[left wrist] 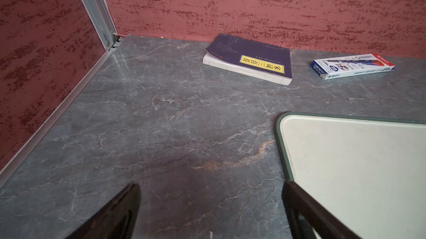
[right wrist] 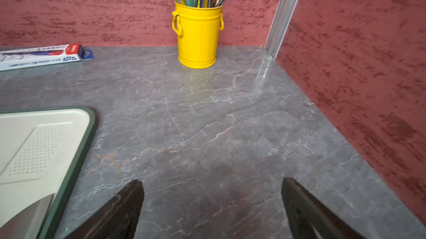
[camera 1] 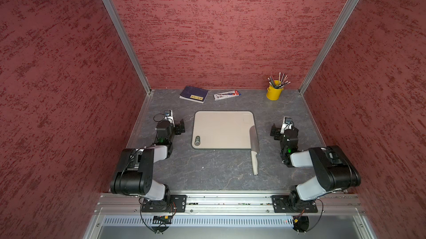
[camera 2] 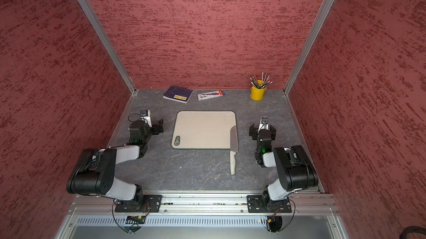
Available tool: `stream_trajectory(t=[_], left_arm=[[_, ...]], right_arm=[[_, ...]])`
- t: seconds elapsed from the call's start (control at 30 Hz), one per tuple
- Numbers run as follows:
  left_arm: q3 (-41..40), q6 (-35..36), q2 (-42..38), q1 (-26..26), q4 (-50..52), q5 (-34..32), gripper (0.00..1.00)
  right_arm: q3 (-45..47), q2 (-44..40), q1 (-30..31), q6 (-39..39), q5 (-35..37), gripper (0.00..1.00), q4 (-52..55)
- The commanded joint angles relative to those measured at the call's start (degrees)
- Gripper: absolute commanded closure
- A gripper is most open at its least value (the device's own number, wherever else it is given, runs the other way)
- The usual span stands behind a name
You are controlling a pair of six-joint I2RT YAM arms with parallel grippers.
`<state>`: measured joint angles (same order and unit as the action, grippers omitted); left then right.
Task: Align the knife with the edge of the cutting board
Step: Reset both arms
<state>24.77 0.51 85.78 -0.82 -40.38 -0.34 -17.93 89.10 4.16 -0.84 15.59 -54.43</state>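
The beige cutting board [camera 1: 222,130] [camera 2: 204,130] lies flat mid-table, its dark oval hole at the near left corner. The knife [camera 1: 253,139] [camera 2: 234,139] lies along the board's right edge. Its grey blade rests over the near right corner and its off-white handle sticks out past the near edge onto the table. My left gripper [camera 1: 181,126] [left wrist: 211,187] hovers open just left of the board [left wrist: 357,168], holding nothing. My right gripper [camera 1: 274,131] [right wrist: 212,183] stands open right of the board [right wrist: 27,147], a hand's width from the blade [right wrist: 25,217].
A dark blue book [camera 1: 194,94] and a white printed packet [camera 1: 227,95] lie along the back wall. A yellow cup of pencils [camera 1: 274,92] stands at the back right. Red walls close in the table on three sides.
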Motion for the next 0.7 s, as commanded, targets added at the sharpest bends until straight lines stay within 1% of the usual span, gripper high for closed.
stream_trajectory(t=[0.0, 0.03, 0.07, 0.1, 0.13, 0.67], left_arm=[[-3.1, 0.8, 2.2, -0.7, -10.7, 3.3, 0.0], [-2.7, 0.4, 1.9, -1.2, -9.7, 4.3, 0.0], [-2.9, 0.4, 2.3, -1.5, -11.0, 4.8, 0.0], [-2.6, 0.2, 1.8, -1.5, -9.2, 4.8, 0.0], [-2.8, 0.3, 2.2, -1.4, -10.7, 4.8, 0.0], [-2.8, 0.3, 2.0, -1.4, -10.1, 4.6, 0.0]], right_arm=[[-3.6, -0.3, -1.6, 2.0, -4.9, 0.02, 0.8], [-3.3, 0.2, -1.6, 1.8, -4.8, 0.02, -0.6], [-3.5, -0.4, -1.6, 2.0, -4.8, 0.02, 0.8], [-3.1, -0.1, -1.6, 1.7, -4.8, 0.02, -0.9], [-3.1, -0.3, -1.6, 1.7, -4.8, 0.02, -0.3], [-3.1, -0.2, -1.5, 1.8, -4.8, 0.02, -0.3]])
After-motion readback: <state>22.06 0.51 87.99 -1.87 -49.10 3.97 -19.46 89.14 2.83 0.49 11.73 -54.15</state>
